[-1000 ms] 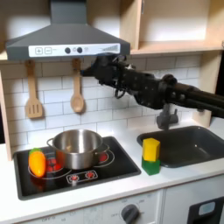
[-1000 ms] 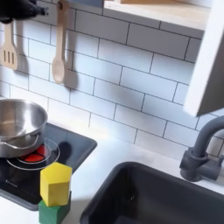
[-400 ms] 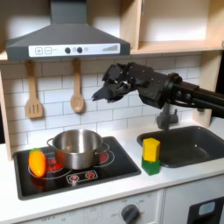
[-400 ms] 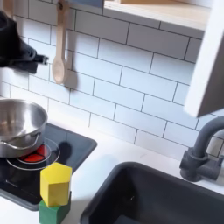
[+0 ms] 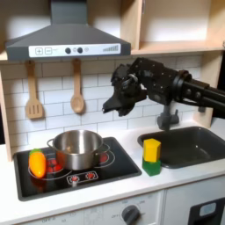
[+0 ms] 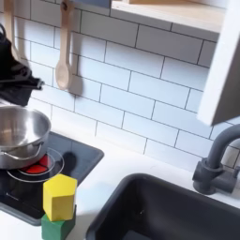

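Observation:
My gripper (image 5: 113, 105) hangs in the air at the end of the black arm, above and to the right of the steel pot (image 5: 77, 148) in the first exterior view. Its fingers point down and to the left, look closed, and hold nothing. The second exterior view has the gripper (image 6: 21, 88) at the left edge, just above the pot (image 6: 19, 131). A yellow block (image 5: 152, 150) stands on a green block (image 5: 152, 167) between the stove and the sink; both exterior views show the yellow block (image 6: 59, 197) on the green block (image 6: 56, 228). An orange and green toy (image 5: 37, 163) lies on the stove's left burner.
A wooden spatula (image 5: 33, 92) and a wooden spoon (image 5: 77, 91) hang on the tiled wall under the range hood (image 5: 66, 42). The dark sink (image 5: 189, 145) with its faucet (image 5: 167, 116) is on the first exterior view's right. Shelves run overhead.
The gripper has come down and away from the hanging spoon, moving right in the first exterior view, and its fingers now tilt downward over the pot. Nothing else moved.

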